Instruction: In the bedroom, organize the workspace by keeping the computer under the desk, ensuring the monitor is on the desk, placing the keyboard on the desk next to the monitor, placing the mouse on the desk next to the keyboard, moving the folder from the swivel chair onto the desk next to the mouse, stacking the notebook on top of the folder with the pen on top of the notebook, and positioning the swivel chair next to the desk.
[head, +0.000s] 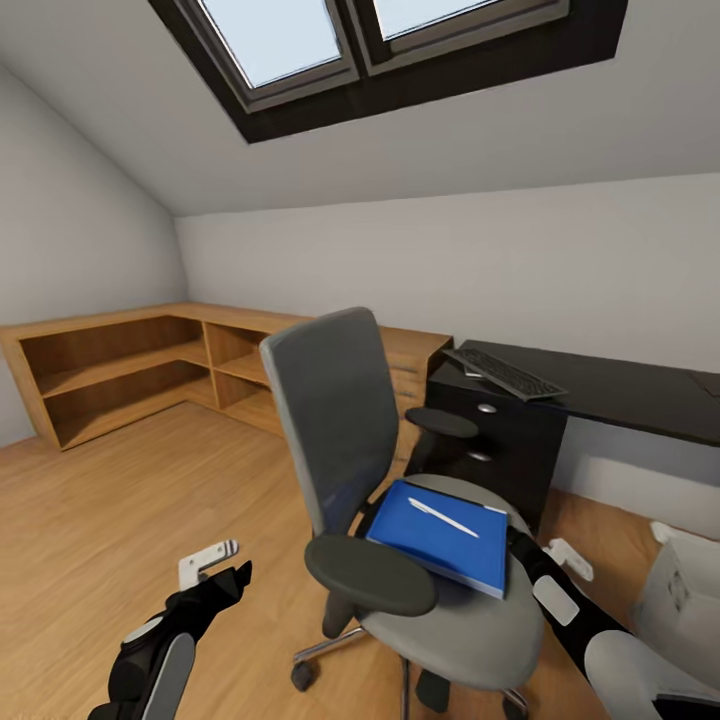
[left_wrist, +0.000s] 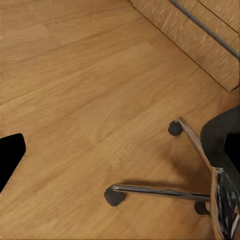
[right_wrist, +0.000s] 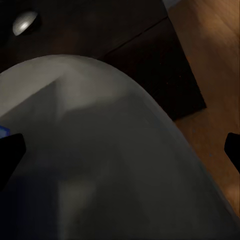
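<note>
1. We see the bedroom's sloped white ceiling with a dark-framed skylight (head: 390, 50) over a light wood floor (head: 90, 520), and a low wooden shelf unit (head: 130, 370) running along the far walls.
2. A black cabinet desk (head: 520, 430) with round silver knobs stands behind the chair; the keyboard (head: 503, 372) lies tilted on its top near the left end.
3. The swivel chair (head: 335, 420) stands in the middle of our head view, its grey backrest toward the left; its chrome legs and castors (left_wrist: 150, 191) show in the left wrist view.
4. A pale waste bin sits on the floor at the right edge.
5. The blue folder (head: 420, 535) lies flat on the chair seat, between the armrests.
6. The pale pen (head: 443, 517) rests diagonally on top of the folder.
7. Our left gripper (head: 222, 565) hangs over the floor left of the chair, fingers apart and holding nothing.
8. Our right gripper (head: 555, 560) is just beside the seat's right edge, near the folder; in the right wrist view its dark fingertips (right_wrist: 11, 150) stand wide apart over the grey seat, nothing between them.
</note>
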